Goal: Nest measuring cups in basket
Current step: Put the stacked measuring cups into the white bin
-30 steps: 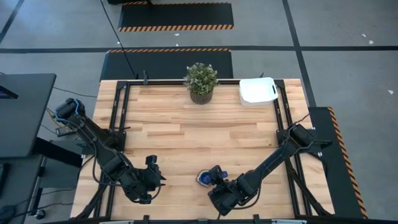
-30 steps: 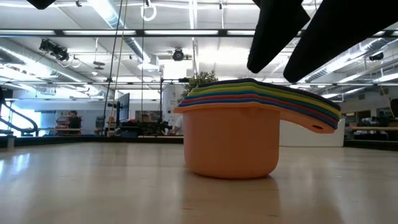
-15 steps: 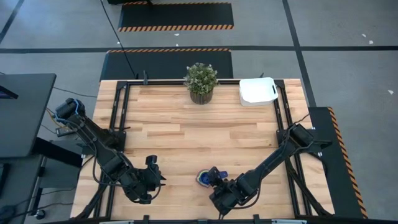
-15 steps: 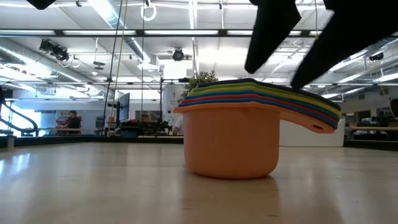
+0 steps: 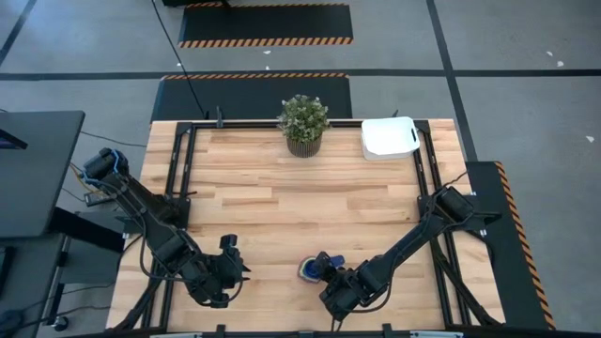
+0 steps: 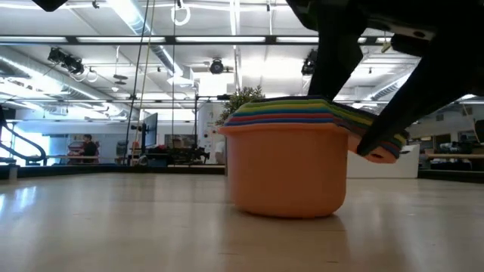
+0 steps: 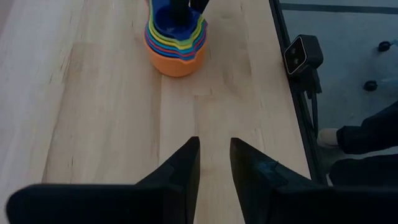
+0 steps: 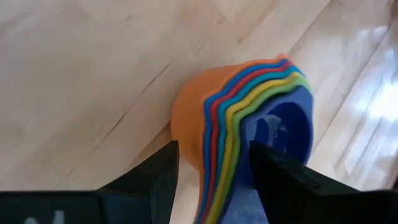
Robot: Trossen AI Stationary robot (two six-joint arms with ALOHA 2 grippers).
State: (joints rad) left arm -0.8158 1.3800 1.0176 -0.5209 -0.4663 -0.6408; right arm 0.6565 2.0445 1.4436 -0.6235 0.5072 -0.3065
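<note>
The measuring cups point(image 5: 308, 270) stand nested in one stack, orange outermost and dark blue innermost, base on the table near its near edge. They also show in the low view point(image 6: 287, 166) and the left wrist view point(image 7: 176, 37). My right gripper point(image 8: 214, 168) is at the stack's handle side, part open around the stacked handles. My left gripper point(image 5: 230, 263) waits near the table's near edge, left of the stack, fingers a narrow gap apart point(image 7: 214, 155). The white basket point(image 5: 389, 137) sits at the far right corner. My right gripper has the stacked handles point(image 8: 224, 186) between its two fingers, one on each side. The fingers point(image 6: 393, 113) slant down from above at the handle end point(image 6: 382, 151). The stack stays upright with the orange cup's base on the table.
A potted green plant point(image 5: 302, 124) stands at the middle of the far edge, left of the basket. Dark rails point(image 5: 178, 188) run along the table's left and right sides. Bare wood lies between the stack and the basket.
My right gripper has come down at the stack's handles, and its fingers are now part open around them. The stack has turned a little on the table, its handles swinging, and stays on its base.
</note>
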